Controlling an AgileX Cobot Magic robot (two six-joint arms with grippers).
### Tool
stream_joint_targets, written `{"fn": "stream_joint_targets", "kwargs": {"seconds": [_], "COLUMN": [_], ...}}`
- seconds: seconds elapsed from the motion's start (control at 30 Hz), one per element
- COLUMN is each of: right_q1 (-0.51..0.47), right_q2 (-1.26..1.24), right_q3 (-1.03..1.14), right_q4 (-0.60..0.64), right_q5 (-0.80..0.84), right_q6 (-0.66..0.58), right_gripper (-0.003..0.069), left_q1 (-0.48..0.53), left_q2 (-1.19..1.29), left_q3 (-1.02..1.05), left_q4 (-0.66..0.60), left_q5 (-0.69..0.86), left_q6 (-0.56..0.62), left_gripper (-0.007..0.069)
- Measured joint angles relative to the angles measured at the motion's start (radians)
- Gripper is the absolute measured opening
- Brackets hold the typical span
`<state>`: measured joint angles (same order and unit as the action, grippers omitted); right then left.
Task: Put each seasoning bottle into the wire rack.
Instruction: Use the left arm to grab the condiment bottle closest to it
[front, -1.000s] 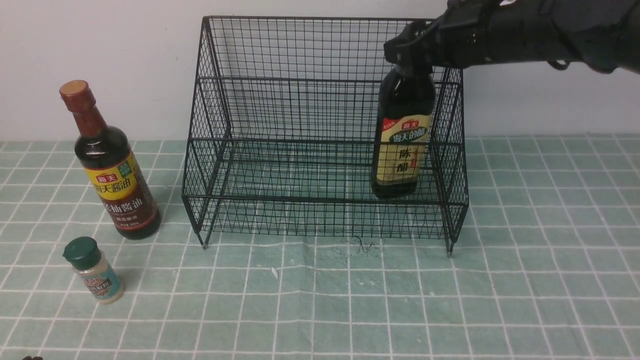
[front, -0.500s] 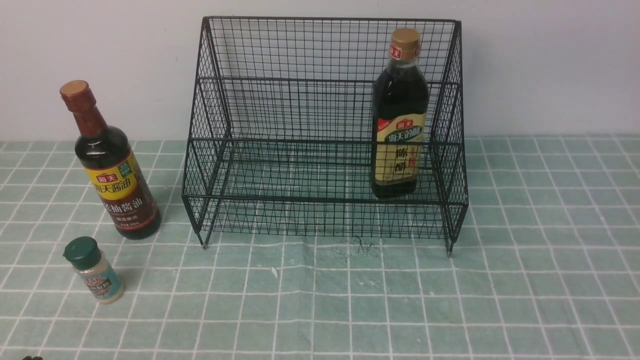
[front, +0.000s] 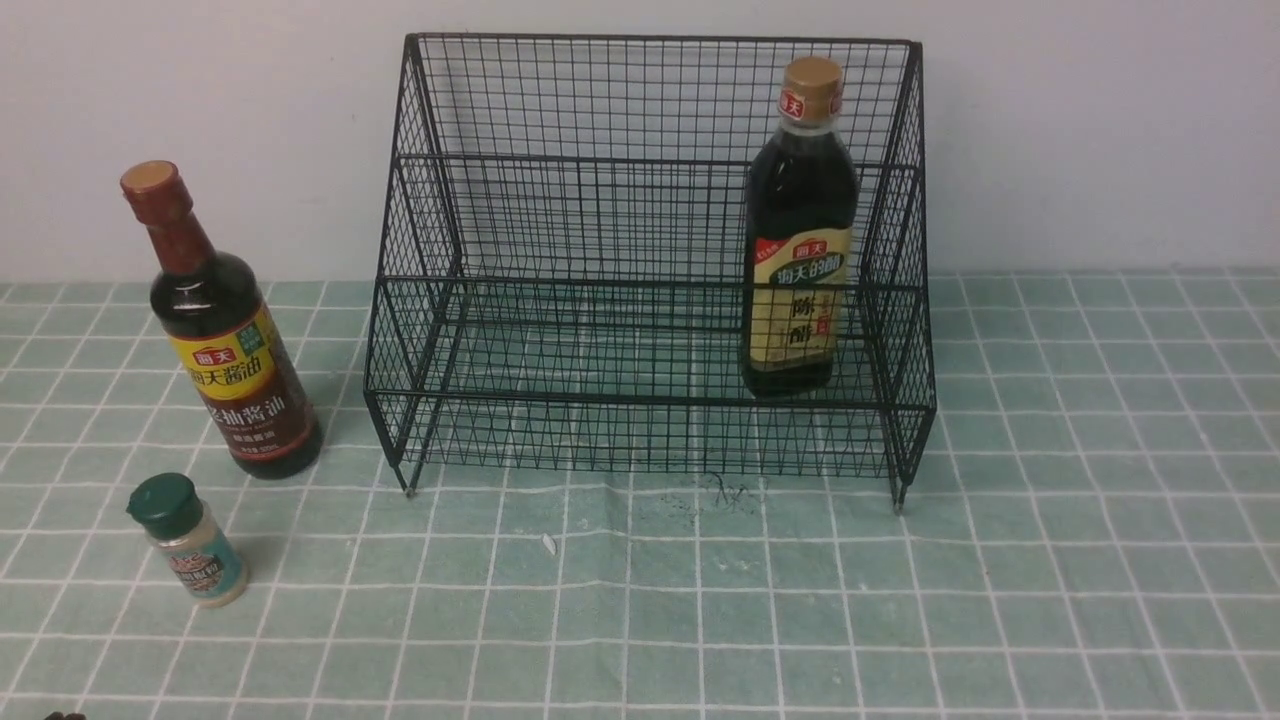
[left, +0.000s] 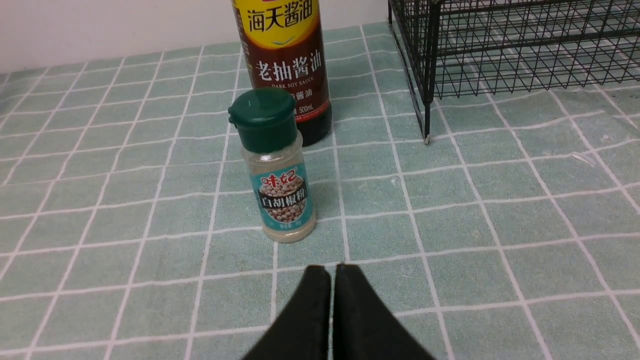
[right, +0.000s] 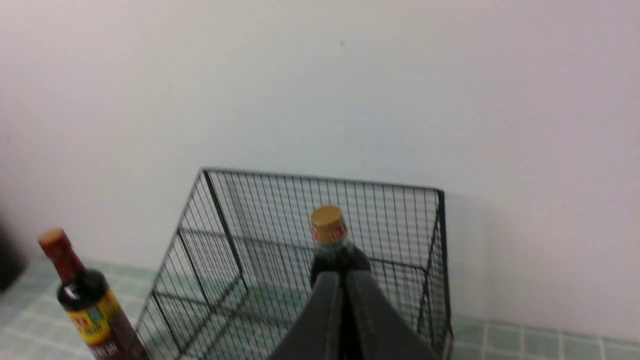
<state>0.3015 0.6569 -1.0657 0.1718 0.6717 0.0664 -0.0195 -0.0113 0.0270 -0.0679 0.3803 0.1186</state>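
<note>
The wider dark bottle with tan cap and cream label (front: 800, 250) stands upright on the right side of the black wire rack (front: 560, 160), on its lower tier. It also shows in the right wrist view (right: 330, 235). The tall dark bottle with red-brown neck (front: 225, 340) stands on the cloth left of the rack. The tiny green-capped shaker (front: 188, 540) stands in front of it. My left gripper (left: 332, 270) is shut and empty, a short way in front of the shaker (left: 275, 170). My right gripper (right: 344, 275) is shut and empty, drawn back from the rack (right: 240, 240).
A green checked cloth (front: 1080, 560) covers the table. A pale wall (front: 1100, 130) stands right behind the rack. A small white scrap (front: 548, 544) and dark specks (front: 725, 492) lie in front of the rack.
My right arm was over the tan-capped bottle's top one second ago. It has since drawn back out of the front view, leaving the bottle standing in the rack.
</note>
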Motion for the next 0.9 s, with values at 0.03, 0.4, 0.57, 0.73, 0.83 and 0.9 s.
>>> {"fn": "stream_joint_targets", "kwargs": {"seconds": [0.03, 0.4, 0.57, 0.73, 0.83, 0.9], "right_q1": [0.000, 0.000, 0.000, -0.119, -0.195, -0.229], "right_q2": [-0.026, -0.280, -0.287, -0.338, -0.378, -0.408], "right_q3": [0.045, 0.380, 0.446, 0.582, 0.688, 0.749], "right_q4": [0.019, 0.029, -0.140, -0.230, -0.250, -0.257], "right_q5": [-0.050, -0.288, -0.288, -0.289, -0.287, -0.287], "right_q6": [0.001, -0.066, -0.113, -0.119, -0.119, -0.119], "right_gripper": [-0.0013, -0.0014, -0.0014, -0.0014, -0.0014, -0.0014], "left_q1": [0.000, 0.000, 0.000, 0.000, 0.000, 0.000], "left_q2": [0.000, 0.000, 0.000, 0.000, 0.000, 0.000], "left_q3": [0.000, 0.000, 0.000, 0.000, 0.000, 0.000], "left_q4": [0.000, 0.000, 0.000, 0.000, 0.000, 0.000], "left_q5": [0.000, 0.000, 0.000, 0.000, 0.000, 0.000], "left_q6": [0.000, 0.000, 0.000, 0.000, 0.000, 0.000], "left_gripper": [-0.0006, -0.0006, -0.0006, -0.0006, -0.0006, -0.0006]}}
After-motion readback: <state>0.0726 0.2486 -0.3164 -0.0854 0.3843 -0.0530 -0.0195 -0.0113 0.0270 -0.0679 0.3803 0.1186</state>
